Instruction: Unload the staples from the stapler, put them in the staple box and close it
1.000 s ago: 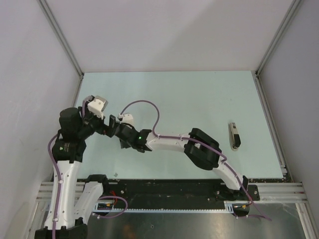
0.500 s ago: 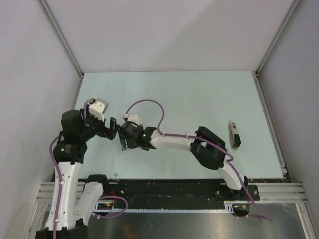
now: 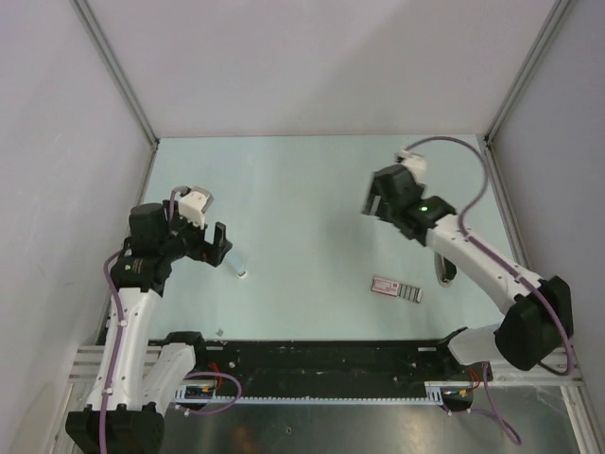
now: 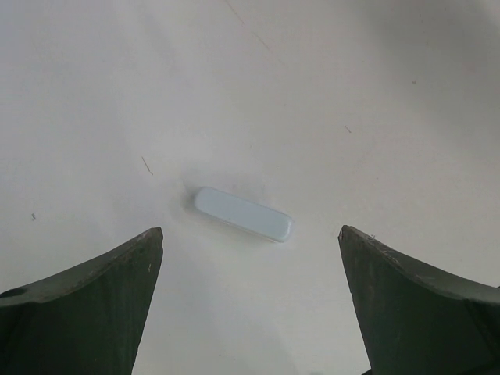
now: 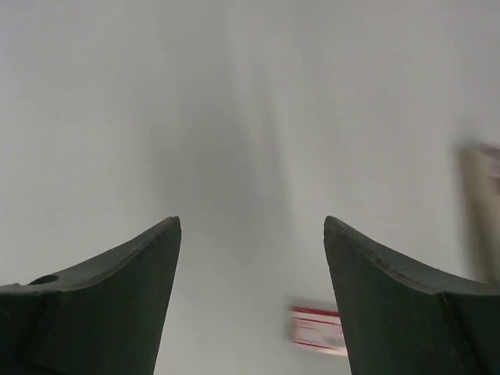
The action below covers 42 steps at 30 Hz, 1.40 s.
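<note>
The stapler (image 3: 445, 272), slim and beige with a dark top, lies at the right of the table, partly hidden under my right arm; it shows as a beige blur (image 5: 484, 211) in the right wrist view. A small pale-blue block lies on the table just ahead of my left gripper (image 3: 219, 248). In the left wrist view the block lies between the wide-apart fingertips of the left gripper (image 4: 250, 230), untouched. My right gripper (image 3: 378, 199) hangs open and empty above the back right of the table, its jaws (image 5: 251, 219) well apart.
A flat pink-and-white box (image 3: 397, 288) lies on the table left of the stapler, and is blurred in the right wrist view (image 5: 316, 328). Walls close in the table on three sides. The arm bases stand on the black rail (image 3: 331, 359) at the near edge.
My right arm has swung from beside the left gripper over to the back right and opened. The pink-and-white box and the pale-blue block now lie uncovered on the table. The left gripper shifted slightly.
</note>
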Tool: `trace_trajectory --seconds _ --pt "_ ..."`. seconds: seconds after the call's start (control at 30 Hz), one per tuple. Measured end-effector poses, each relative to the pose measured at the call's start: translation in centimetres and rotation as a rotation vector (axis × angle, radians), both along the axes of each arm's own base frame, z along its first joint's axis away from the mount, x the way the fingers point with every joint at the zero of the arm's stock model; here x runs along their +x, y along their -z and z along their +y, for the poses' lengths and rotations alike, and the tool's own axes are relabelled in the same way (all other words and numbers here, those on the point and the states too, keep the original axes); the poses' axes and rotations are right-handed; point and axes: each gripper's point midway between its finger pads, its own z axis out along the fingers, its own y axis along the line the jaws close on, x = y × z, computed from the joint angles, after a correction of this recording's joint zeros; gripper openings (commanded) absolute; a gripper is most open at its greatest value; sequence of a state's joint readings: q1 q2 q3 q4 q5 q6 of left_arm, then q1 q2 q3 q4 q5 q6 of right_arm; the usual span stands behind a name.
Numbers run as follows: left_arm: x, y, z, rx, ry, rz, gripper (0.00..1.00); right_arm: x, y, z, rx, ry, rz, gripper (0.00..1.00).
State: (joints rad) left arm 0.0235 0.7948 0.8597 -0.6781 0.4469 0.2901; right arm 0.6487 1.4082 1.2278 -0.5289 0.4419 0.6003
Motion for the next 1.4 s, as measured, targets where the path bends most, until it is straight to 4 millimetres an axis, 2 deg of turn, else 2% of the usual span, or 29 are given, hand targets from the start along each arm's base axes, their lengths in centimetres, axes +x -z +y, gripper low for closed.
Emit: trace_trajectory --seconds 0.07,0.1,0.17,0.23,0.27,0.4,0.67,0.8,0.97,1.1,1.23,1.4 --pt "0.0 0.3 0.0 0.0 0.001 0.014 1.0 -0.1 2.0 -6.3 -0.052 0.126 0.059 0.82" --pt "0.0 0.4 0.0 0.0 0.002 0.016 1.0 -0.4 2.8 -8.6 -0.071 0.172 0.086 0.83" --pt "0.0 0.4 -0.1 0.0 0.004 0.017 1.0 -1.9 4.9 -14.1 -0.112 0.285 0.161 0.93" --pt "0.0 0.4 -0.1 0.001 0.007 0.017 0.99 -3.4 5.9 -17.2 -0.136 0.352 0.211 0.98" --pt "0.0 0.4 -0.2 0.001 0.008 0.017 0.99 -4.0 6.2 -18.0 -0.141 0.371 0.229 0.99" --pt "0.0 0.6 -0.2 0.002 0.011 0.022 0.99 -5.1 7.3 -19.0 -0.152 0.405 0.275 0.99" --pt "0.2 2.1 -1.1 0.004 0.05 0.084 0.99 -7.0 11.0 -21.2 -0.188 0.469 0.403 0.99" --pt "0.1 2.0 -1.2 0.006 0.054 0.079 0.99 -7.2 11.7 -21.9 -0.192 0.499 0.432 0.98" --pt "0.1 1.9 -1.1 0.017 0.062 0.066 0.99 -7.3 13.7 -22.2 -0.196 0.509 0.501 0.95" --pt "0.1 1.7 -1.1 0.018 0.063 0.058 1.0 -7.5 15.2 -22.1 -0.183 0.5 0.546 0.84" --pt "0.0 1.5 -1.1 0.024 0.065 0.044 0.99 -7.6 16.4 -22.0 -0.172 0.495 0.582 0.65" --pt "-0.3 1.7 -1.0 0.033 0.068 0.033 1.0 -7.4 17.0 -22.0 -0.154 0.494 0.589 0.49"
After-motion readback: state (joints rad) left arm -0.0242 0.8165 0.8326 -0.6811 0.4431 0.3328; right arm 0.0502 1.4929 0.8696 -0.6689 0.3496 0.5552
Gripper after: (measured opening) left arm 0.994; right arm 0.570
